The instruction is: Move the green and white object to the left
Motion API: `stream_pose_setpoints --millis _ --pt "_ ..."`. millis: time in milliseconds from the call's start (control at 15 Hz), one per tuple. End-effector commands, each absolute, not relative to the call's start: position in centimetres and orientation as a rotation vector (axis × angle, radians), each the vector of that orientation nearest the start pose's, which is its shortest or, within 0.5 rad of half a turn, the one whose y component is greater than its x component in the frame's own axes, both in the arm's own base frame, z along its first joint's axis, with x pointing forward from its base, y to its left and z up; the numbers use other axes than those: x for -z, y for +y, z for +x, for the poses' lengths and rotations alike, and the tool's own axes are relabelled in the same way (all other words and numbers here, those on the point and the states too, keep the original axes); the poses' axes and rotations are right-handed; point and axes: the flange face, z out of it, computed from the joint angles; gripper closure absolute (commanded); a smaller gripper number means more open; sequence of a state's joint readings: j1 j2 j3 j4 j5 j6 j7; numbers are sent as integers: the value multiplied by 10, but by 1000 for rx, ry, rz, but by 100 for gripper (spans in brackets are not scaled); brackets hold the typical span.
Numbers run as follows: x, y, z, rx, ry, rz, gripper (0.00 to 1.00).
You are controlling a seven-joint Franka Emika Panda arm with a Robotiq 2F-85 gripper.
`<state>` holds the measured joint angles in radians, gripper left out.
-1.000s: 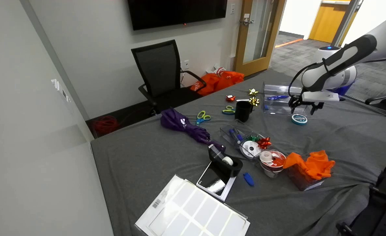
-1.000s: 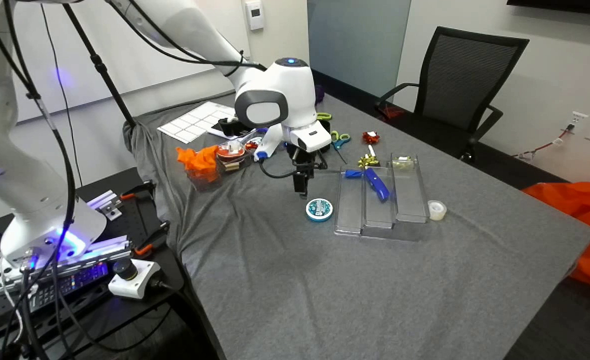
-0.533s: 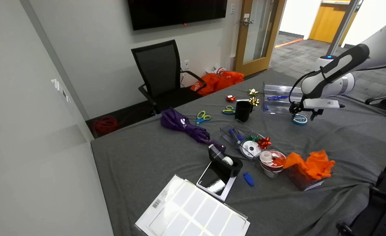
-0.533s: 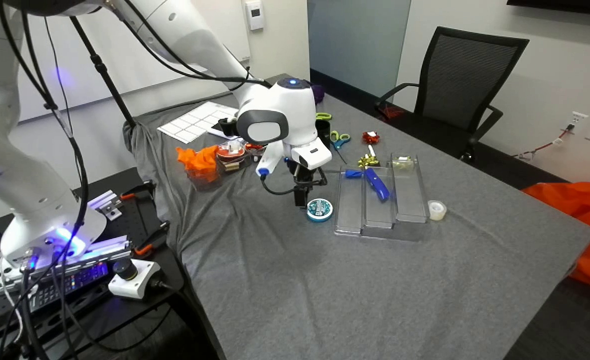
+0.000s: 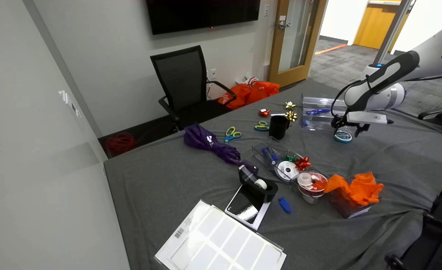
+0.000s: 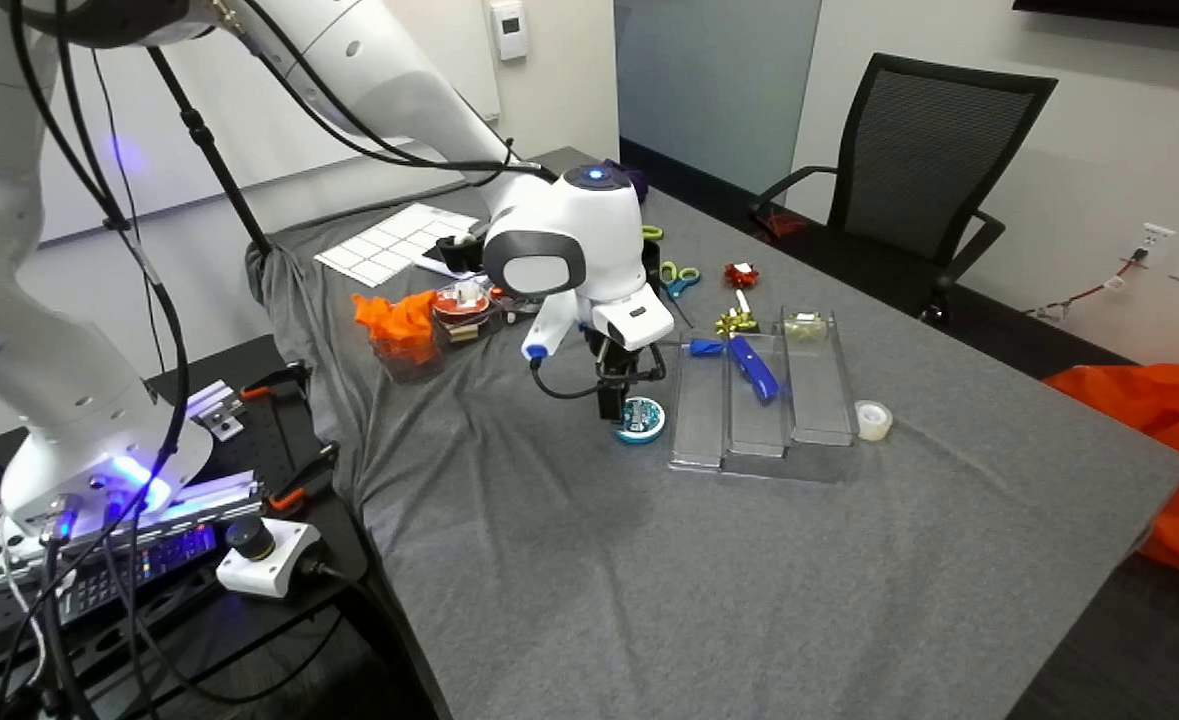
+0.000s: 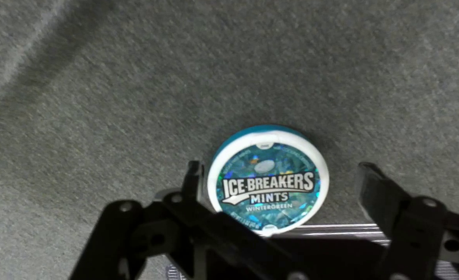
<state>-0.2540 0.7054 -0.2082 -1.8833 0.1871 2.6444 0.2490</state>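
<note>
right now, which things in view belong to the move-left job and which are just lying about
For the job:
Ice Breakers Wintergreen mints container, the green and white object
pincer, open

Just lying about, among others:
black mug
purple umbrella
black tape dispenser
scissors
gift bows
clear compartment tray

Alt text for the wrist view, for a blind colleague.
Green-and-white mint tin label-up on grey cloth, framed by the open gripper, apparently closer to the picture-left finger. Part of a clear tray shows below.
</note>
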Motion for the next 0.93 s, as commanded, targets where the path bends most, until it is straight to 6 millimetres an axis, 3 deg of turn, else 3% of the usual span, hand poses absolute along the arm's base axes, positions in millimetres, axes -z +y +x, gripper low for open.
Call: stream_pose_setpoints --millis 0,867 --pt "-137 -293 577 150 1274 -2908 0" --pt "-115 -303 581 128 1287 -2935 0"
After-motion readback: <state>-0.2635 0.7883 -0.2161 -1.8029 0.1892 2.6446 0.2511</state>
